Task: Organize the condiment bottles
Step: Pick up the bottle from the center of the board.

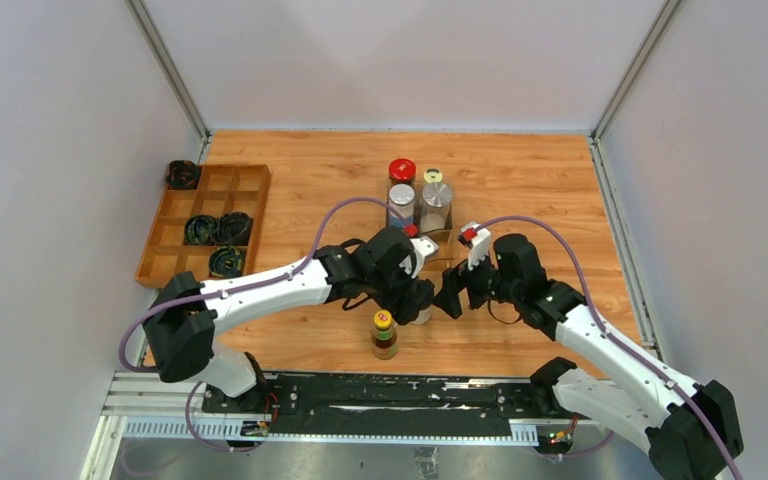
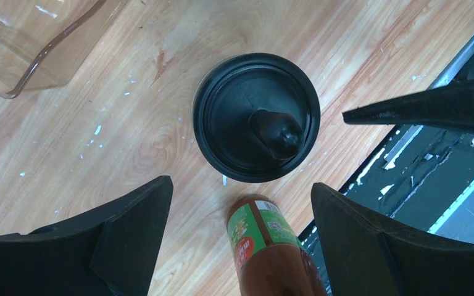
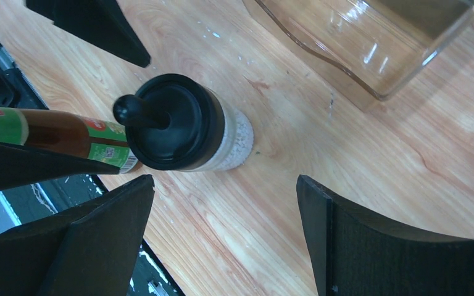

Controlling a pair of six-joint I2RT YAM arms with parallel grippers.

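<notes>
A black-capped jar (image 2: 256,117) of white grains stands on the wooden table, also in the right wrist view (image 3: 179,123). A yellow-capped brown sauce bottle (image 1: 385,335) stands just in front of it and shows in the left wrist view (image 2: 271,246). My left gripper (image 1: 418,292) hangs open above both, its fingers wide apart (image 2: 241,188). My right gripper (image 1: 450,300) is open and empty just right of the jar (image 3: 222,234). A red-lidded jar (image 1: 401,170), a yellow-capped shaker (image 1: 433,177) and two silver-lidded jars (image 1: 400,197) stand grouped behind.
A clear glass container (image 3: 370,43) sits on the table just behind the grippers. A wooden compartment tray (image 1: 175,225) with black coiled bundles (image 1: 218,230) lies at the left. The table's front edge and a black rail (image 1: 360,390) run close in front of the sauce bottle.
</notes>
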